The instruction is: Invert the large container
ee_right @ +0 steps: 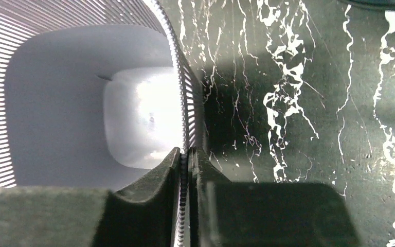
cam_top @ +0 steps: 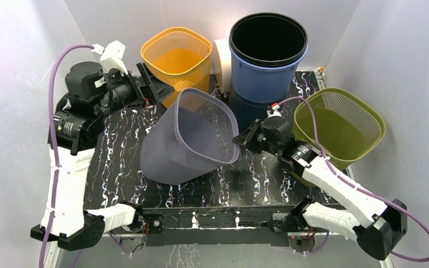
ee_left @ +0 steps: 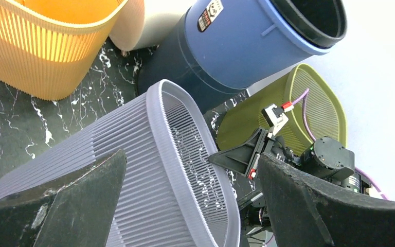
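A grey container [cam_top: 184, 139] tilts on the black marbled table [cam_top: 257, 184] between white walls [cam_top: 17, 44].

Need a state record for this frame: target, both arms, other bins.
target: grey basket
target pose: tilted partway on the table, opening facing up and right, not yet upside down
right fingers: shut on the grey basket's rim
left fingers: open, holding nothing, above the grey basket's back-left
other bins: orange basket back left; blue bin back centre; olive basket right edge
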